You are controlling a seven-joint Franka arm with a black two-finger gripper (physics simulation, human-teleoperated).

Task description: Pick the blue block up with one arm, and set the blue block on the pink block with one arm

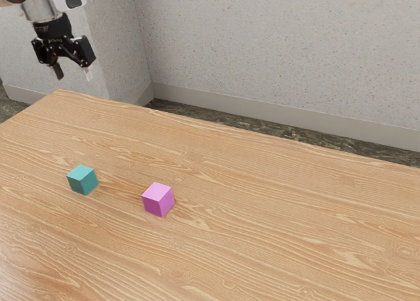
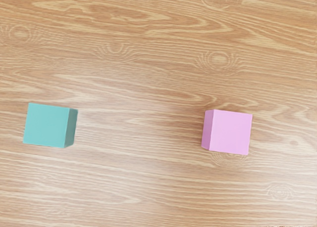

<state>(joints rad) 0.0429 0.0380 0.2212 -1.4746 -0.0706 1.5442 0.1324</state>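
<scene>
Our end effector [image 1: 72, 70], wide and empty, hangs high; an off-centre descent could knock the blue block [image 1: 83, 180] aside.

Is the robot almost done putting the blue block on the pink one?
No, nothing is done yet. The blue block sits on the table, apart from the pink block. The gripper hangs high above the table's far corner, open and holding nothing. It has to come down to the blue block, grab it, lift it and set it on the pink block.
</scene>
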